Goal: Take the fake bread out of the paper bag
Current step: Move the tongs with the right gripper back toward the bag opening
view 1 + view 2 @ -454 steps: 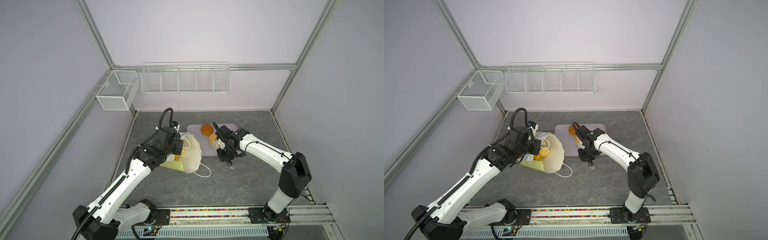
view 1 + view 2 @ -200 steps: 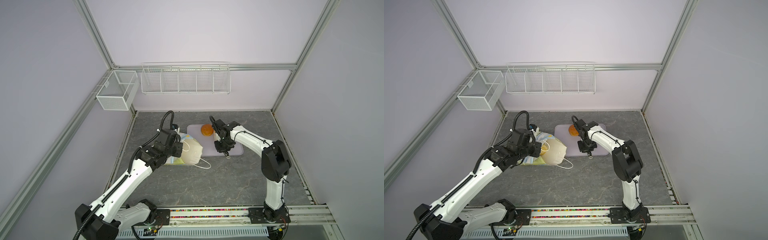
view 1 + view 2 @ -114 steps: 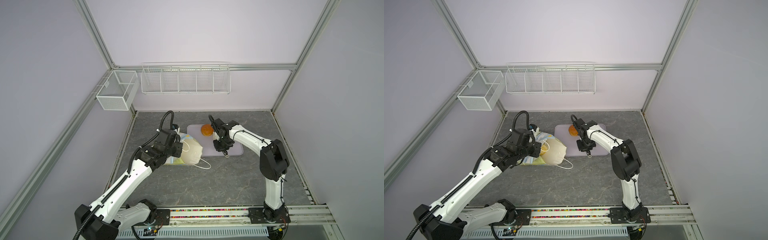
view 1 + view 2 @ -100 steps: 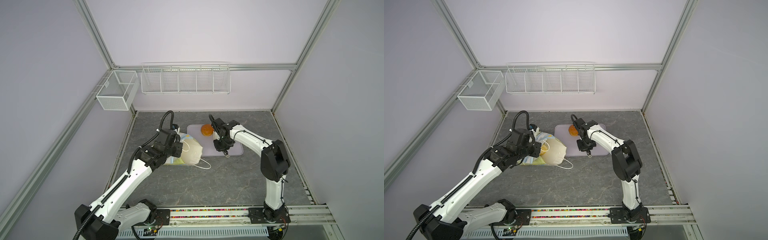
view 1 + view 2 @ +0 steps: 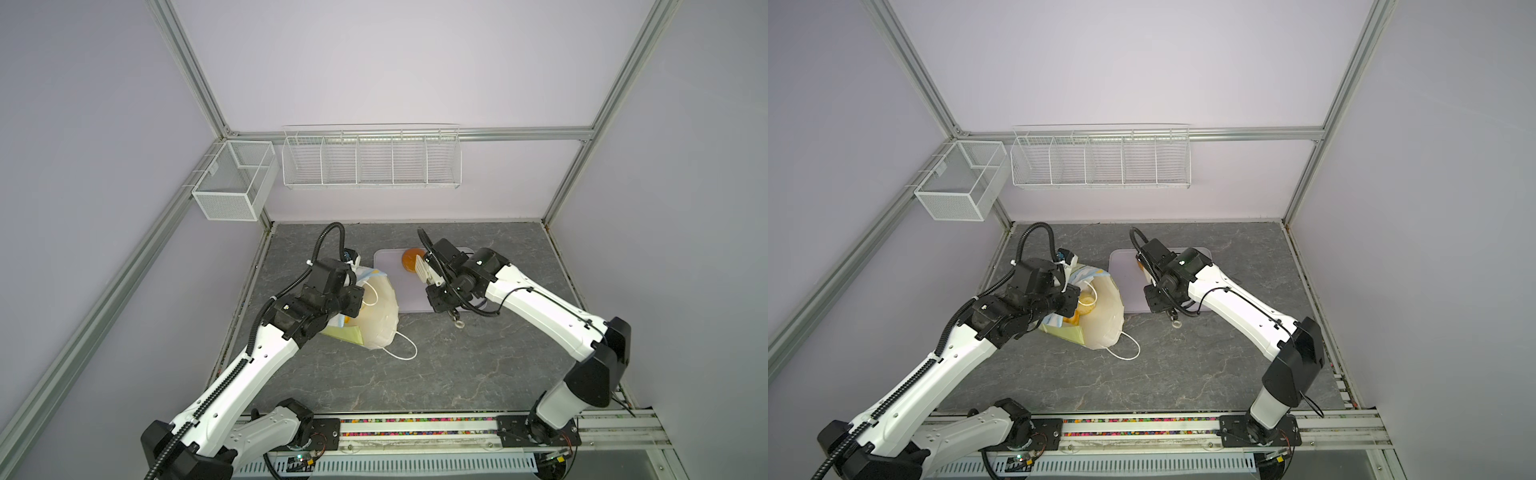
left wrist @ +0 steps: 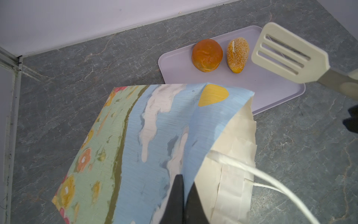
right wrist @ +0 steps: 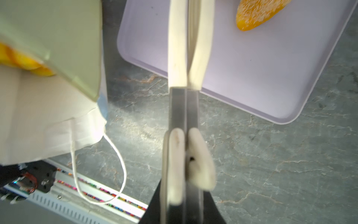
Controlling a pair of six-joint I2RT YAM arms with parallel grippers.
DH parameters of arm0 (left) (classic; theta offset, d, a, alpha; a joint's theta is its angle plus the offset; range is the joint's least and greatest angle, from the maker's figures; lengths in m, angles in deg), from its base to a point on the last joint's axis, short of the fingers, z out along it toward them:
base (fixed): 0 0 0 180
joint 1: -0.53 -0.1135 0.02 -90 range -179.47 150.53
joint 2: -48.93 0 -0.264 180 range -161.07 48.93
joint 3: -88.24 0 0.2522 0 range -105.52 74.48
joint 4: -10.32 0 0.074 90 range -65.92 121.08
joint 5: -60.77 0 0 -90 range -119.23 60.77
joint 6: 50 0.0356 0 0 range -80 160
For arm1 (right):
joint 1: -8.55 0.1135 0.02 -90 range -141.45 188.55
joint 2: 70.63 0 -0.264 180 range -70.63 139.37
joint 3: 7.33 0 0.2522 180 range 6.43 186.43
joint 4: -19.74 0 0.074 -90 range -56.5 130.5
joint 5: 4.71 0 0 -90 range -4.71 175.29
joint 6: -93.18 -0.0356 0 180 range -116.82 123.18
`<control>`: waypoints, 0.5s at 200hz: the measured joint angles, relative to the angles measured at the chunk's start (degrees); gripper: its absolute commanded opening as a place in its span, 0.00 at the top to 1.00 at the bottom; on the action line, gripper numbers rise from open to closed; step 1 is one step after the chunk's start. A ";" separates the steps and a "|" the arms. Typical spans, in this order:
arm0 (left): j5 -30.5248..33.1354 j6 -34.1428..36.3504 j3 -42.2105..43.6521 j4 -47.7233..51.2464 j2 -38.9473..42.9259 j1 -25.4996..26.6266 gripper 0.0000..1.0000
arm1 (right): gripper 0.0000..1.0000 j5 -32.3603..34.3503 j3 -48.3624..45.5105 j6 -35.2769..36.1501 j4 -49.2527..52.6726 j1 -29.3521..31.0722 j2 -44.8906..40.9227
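Left hand (image 6: 184, 186): jaws pinched together on the rim of the paper bag (image 5: 376, 309), where the printed face meets the white lining. The bag lies tilted on the grey surface (image 5: 457, 374), left of centre, its mouth gaping toward the right and near side. One white cord handle (image 5: 401, 351) trails onto the surface. Yellow-orange bread (image 5: 1086, 301) shows inside the mouth; the number of pieces cannot be told. Just right of the bag, a lilac tray (image 6: 271, 91) carries a round bun (image 6: 206, 55) and a seeded roll (image 6: 237, 55), side by side at its far end. Right hand (image 7: 186, 203): clamped on a pair of slotted tongs (image 6: 288, 58), squeezed together above the tray, heads near the roll. Far wall: a long wire rack (image 5: 372, 158). Far left corner: a mesh box (image 5: 232, 183).
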 measured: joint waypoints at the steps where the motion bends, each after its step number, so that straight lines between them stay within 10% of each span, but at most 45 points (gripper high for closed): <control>1: -0.04 0.11 0.00 0.00 0.02 0.00 1.00 | 0.93 0.02 -0.07 -0.09 0.04 0.17 -0.11; 100: -2.19 3.34 0.20 -0.55 1.22 -0.02 1.00 | 0.92 1.42 -11.82 -14.51 -1.70 21.27 -11.23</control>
